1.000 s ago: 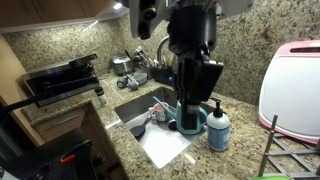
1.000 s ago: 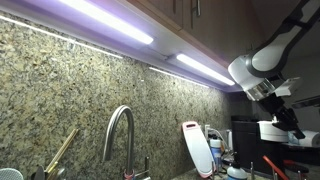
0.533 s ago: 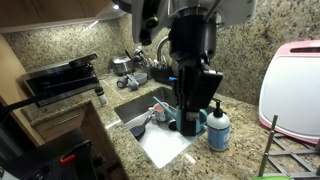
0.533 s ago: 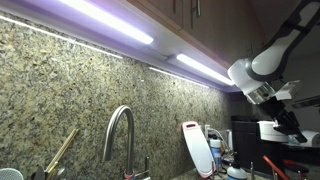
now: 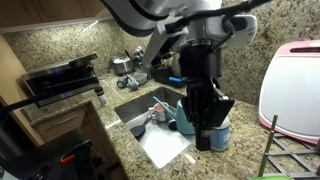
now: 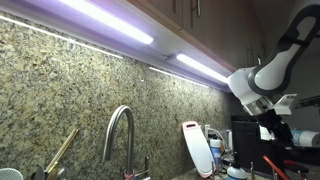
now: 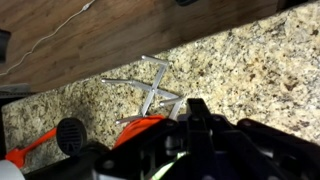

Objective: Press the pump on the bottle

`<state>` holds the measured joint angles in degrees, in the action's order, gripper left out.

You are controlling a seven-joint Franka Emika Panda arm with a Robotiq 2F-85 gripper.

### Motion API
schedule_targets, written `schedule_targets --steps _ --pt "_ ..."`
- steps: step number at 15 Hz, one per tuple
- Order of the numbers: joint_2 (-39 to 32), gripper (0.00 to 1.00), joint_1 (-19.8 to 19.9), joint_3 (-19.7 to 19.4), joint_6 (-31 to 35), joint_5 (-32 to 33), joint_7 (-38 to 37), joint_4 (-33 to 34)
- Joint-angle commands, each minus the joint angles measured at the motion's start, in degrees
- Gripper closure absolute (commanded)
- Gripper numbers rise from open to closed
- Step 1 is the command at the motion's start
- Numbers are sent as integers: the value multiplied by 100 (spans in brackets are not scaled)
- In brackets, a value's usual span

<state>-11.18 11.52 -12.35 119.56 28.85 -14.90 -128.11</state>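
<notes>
My gripper (image 5: 207, 138) hangs low at the right edge of the sink, its black fingers together and pointing down. It covers the left part of the bottle (image 5: 227, 130) on the granite counter, so only the bottle's right part shows at its right side. The pump is hidden behind the gripper. In the wrist view the gripper (image 7: 195, 106) shows as one shut black tip over speckled granite, and neither bottle nor pump can be made out there. In an exterior view the arm (image 6: 256, 84) reaches down at the right.
A teal watering can (image 5: 183, 112) sits just left of the gripper by the sink (image 5: 127, 113). A pink-rimmed cutting board (image 5: 290, 85) leans at the right above a wire rack (image 5: 285, 152). A black appliance (image 5: 60, 80) stands at the left. A curved faucet (image 6: 120, 128) rises before the granite wall.
The arm has swung right and down, from above the watering can to over the bottle, which it now hides in part. The fingers stayed shut.
</notes>
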Motion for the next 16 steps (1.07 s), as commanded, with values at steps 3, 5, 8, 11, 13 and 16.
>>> schedule_targets --steps 3,5,8,11,13,16 --pt "-40 100 -52 -113 1030 218 20 -261" --pt "21 100 -56 -128 1458 254 38 -406" --pt "104 100 -97 -134 1923 285 87 -578" --pt "198 100 -100 -140 2607 261 190 -782" --pt "247 100 -117 -157 2991 270 270 -885" --pt "317 100 -121 -205 3684 334 385 -1070"
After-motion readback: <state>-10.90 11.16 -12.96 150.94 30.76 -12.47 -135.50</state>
